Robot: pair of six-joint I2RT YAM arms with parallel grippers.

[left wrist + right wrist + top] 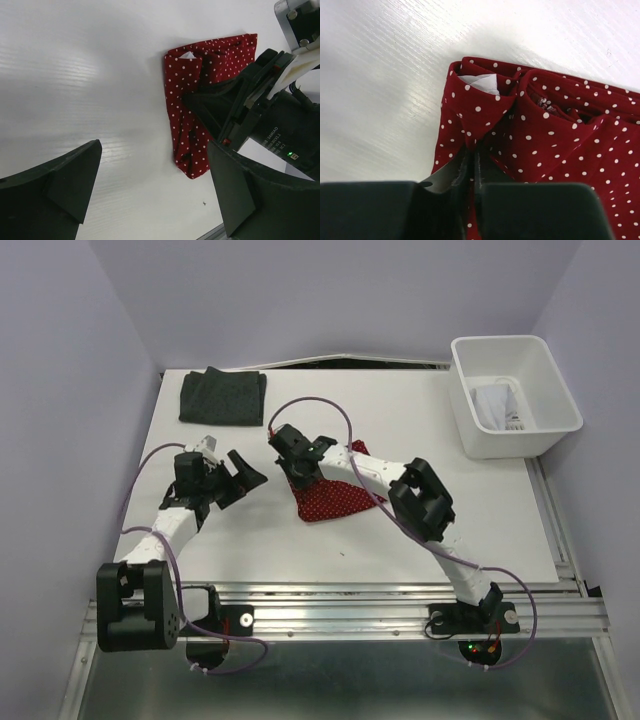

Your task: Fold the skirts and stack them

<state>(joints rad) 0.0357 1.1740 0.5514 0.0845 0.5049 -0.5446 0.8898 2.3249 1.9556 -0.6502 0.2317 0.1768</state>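
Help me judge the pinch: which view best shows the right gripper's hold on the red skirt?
Right wrist: the right gripper sits shut on a fold of the red skirt, close up. Left wrist shows it side-on, the contact shadowed; top external shows the arm covering part of the cloth.

We see two arms, left arm (165,525) and right arm (365,468), built of white links and black joints. The left hand (152,150) and right hand (472,160) are matte black with wedge-shaped fingers (60,180). Purple cables (312,401) loop along both (tiny red and green lights (470,648) glow by the right base (465,618)).
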